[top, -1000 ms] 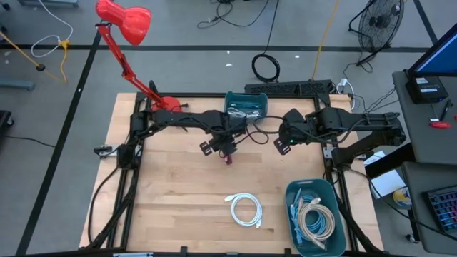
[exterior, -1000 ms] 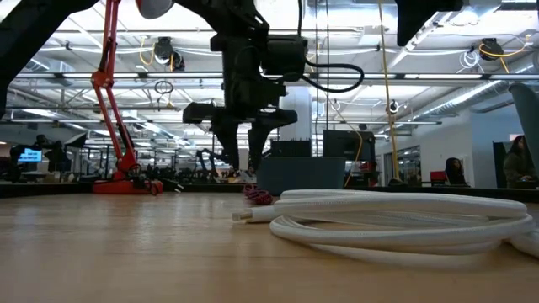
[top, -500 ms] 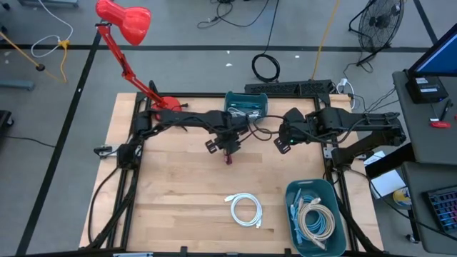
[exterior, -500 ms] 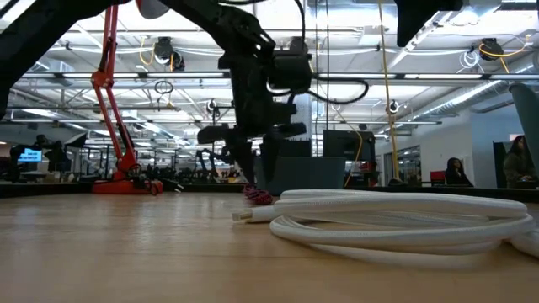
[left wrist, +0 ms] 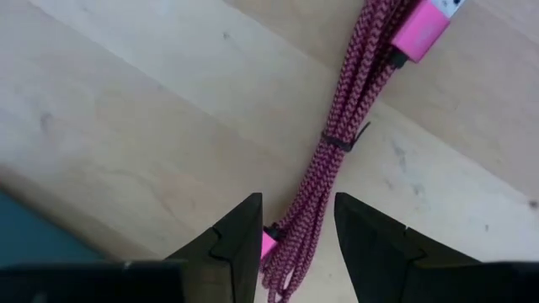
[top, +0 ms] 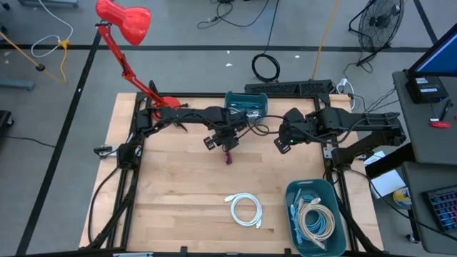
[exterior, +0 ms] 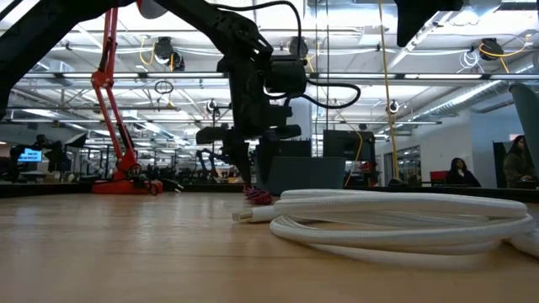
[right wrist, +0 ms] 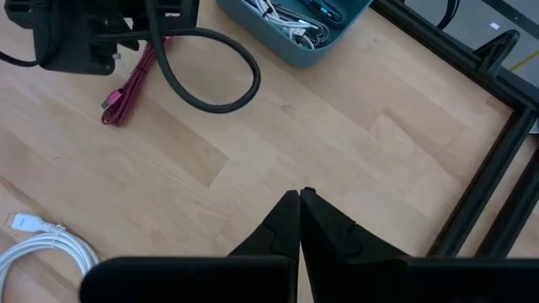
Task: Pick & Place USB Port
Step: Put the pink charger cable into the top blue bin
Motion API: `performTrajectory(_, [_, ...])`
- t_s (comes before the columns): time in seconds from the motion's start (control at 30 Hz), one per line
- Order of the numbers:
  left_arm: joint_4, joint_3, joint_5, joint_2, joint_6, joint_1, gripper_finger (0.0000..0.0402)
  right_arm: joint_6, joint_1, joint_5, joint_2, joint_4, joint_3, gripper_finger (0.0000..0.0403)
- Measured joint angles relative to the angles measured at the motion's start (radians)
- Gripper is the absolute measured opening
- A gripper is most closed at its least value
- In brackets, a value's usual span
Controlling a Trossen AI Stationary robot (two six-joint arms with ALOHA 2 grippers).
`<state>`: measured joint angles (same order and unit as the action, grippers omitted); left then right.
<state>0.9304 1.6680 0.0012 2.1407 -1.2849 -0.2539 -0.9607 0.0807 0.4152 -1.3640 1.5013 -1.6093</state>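
A pink braided USB cable [top: 228, 156] lies bundled on the wooden table, a black tie around its middle [left wrist: 337, 143]; one pink plug [left wrist: 421, 29] shows at its end. My left gripper [left wrist: 299, 210] points straight down just above the bundle's other end, open, one finger on each side of the strands; I see no touch. In the low view it [exterior: 246, 177] hangs a little above the cable [exterior: 257, 196]. My right gripper [right wrist: 299, 195] hovers shut over the table's right half [top: 283, 146], holding nothing.
A teal bin [top: 246, 105] of cables stands at the far edge just behind my left gripper. A coiled white cable [top: 246, 209] lies near the front. Another teal bin [top: 314, 214] with coiled cables sits at the near right. A red lamp's base [top: 164, 105] stands at far left.
My left gripper has sunk toward the pink cable and shifted a little toward the table's far edge, its fingers staying the same width apart. The cable has not moved.
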Motion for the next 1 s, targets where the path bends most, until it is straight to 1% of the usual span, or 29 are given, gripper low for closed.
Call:
performTrajectory(0.13, [-0.008, -0.015, 0.024, 0.000, 0.004, 0.002, 0.0152, 0.000, 0.000, 0.000, 0.000, 0.000, 0.000, 0.0000])
performTrajectory(0.3, [-0.014, -0.086, 0.022, 0.000, 0.003, 0.021, 0.0152, 0.001, 0.000, 0.000, 0.000, 0.000, 0.000, 0.0000])
performTrajectory(0.43, [-0.063, -0.120, -0.012, -0.004, 0.001, 0.043, 0.0152, 0.003, 0.000, 0.000, 0.000, 0.000, 0.000, 0.0000])
performTrajectory(0.53, [-0.083, -0.121, -0.034, -0.004, 0.038, 0.053, 0.0152, 0.007, 0.000, 0.000, 0.000, 0.000, 0.000, 0.0000])
performTrajectory(0.6, [-0.092, -0.122, -0.054, -0.004, 0.102, 0.055, 0.0147, 0.011, 0.000, 0.000, 0.000, 0.000, 0.000, 0.0000])
performTrajectory(0.67, [-0.089, -0.123, -0.058, -0.004, 0.177, 0.055, 0.0127, 0.014, 0.000, 0.000, 0.000, 0.000, 0.000, 0.0000])
performTrajectory(0.73, [-0.072, -0.123, -0.048, -0.004, 0.247, 0.051, 0.0088, 0.020, 0.000, 0.000, 0.000, 0.000, 0.000, 0.0000])
performTrajectory(0.8, [-0.049, -0.122, -0.047, -0.003, 0.314, 0.053, 0.0037, 0.025, 0.000, 0.000, 0.000, 0.000, 0.000, 0.0000])
performTrajectory(0.83, [-0.040, -0.121, -0.042, -0.003, 0.362, 0.053, 0.0023, 0.028, 0.000, 0.000, 0.000, 0.000, 0.000, 0.0000])
performTrajectory(0.9, [-0.029, -0.120, -0.025, -0.003, 0.485, 0.052, 0.0019, 0.031, 0.000, 0.000, 0.000, 0.002, 0.000, 0.0000])
performTrajectory(1.0, [0.008, -0.101, -0.039, -0.007, 0.648, 0.051, 0.0017, 0.038, 0.000, 0.000, 0.000, 0.003, 0.000, 0.0000])
